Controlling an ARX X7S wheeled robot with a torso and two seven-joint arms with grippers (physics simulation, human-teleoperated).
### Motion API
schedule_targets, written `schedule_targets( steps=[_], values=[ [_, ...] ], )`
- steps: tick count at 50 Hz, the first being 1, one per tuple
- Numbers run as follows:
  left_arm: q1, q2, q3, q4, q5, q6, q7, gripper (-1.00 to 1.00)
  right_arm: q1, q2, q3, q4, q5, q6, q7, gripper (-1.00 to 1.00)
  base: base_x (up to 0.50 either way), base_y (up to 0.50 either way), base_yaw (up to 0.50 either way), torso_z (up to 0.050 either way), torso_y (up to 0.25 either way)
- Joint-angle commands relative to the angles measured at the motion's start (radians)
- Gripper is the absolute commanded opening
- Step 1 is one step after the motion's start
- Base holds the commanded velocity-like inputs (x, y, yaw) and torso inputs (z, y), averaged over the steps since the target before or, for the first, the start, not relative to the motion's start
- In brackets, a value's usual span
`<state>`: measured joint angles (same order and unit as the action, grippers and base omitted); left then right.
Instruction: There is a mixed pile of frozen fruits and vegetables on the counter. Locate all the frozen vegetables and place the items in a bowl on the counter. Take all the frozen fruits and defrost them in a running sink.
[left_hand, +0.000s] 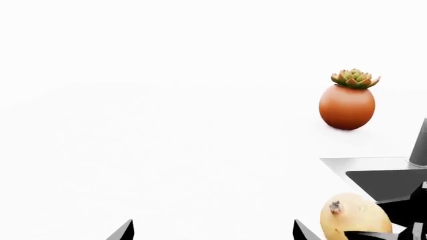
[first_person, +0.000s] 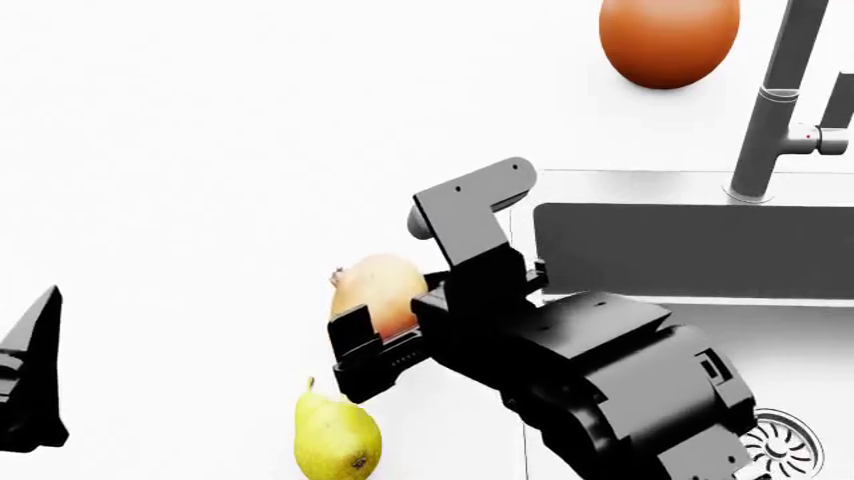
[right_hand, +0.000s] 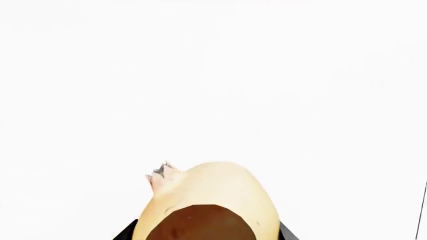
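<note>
Right claw (first_person: 387, 330) around pomegranate (first_person: 380, 288), pear (first_person: 335, 440) beside

The pomegranate (first_person: 382, 292) is round, pale yellow with a red-brown patch and a small crown tip; it sits on the white counter (first_person: 200, 150) between the right gripper's (first_person: 400, 335) fingers, just beside the sink (first_person: 667, 250). The yellow-green pear (first_person: 335, 438) lies on the counter near it, stem pointing up-view. The sink is a grey steel basin with a round drain and upright faucet (first_person: 781, 90).
</note>
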<state>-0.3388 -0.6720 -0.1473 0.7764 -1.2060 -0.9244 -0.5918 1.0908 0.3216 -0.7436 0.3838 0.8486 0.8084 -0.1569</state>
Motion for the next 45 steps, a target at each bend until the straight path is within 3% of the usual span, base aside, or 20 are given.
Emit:
schedule_targets(
  steps=[1,15,24,32,41,45],
  values=[
    [0.011,-0.01,-0.004,0.016,-0.03,0.0,0.005,1.0,0.0,0.075,0.091,-0.202,0.032,0.028,0.13,-1.0,0.0,0.0,0.0,0.0,0.0],
    [-0.02,0.056,0.128,0.053,-0.016,-0.031,0.0,1.0,-0.049,0.199,0.255,-0.512,0.15,0.086,0.361,-1.0,0.0,0.0,0.0,0.0,0.0],
    [-0.138,0.159,0.222,0.041,-0.136,-0.093,-0.132,1.0,-0.049,0.27,0.328,-0.645,0.192,0.123,0.483,-1.0,0.0,0.0,0.0,0.0,0.0],
    [-0.248,0.226,0.317,-0.006,-0.262,-0.158,-0.251,1.0,-0.085,0.284,0.327,-0.674,0.181,0.112,0.503,-1.0,0.0,0.0,0.0,0.0,0.0],
    [-0.281,0.247,0.39,-0.049,-0.346,-0.207,-0.337,1.0,-0.093,0.29,0.33,-0.673,0.188,0.111,0.502,-1.0,0.0,0.0,0.0,0.0,0.0],
    [-0.253,0.266,0.42,-0.05,-0.313,-0.21,-0.319,1.0,-0.096,0.288,0.323,-0.67,0.185,0.109,0.495,-1.0,0.0,0.0,0.0,0.0,0.0]
  ],
)
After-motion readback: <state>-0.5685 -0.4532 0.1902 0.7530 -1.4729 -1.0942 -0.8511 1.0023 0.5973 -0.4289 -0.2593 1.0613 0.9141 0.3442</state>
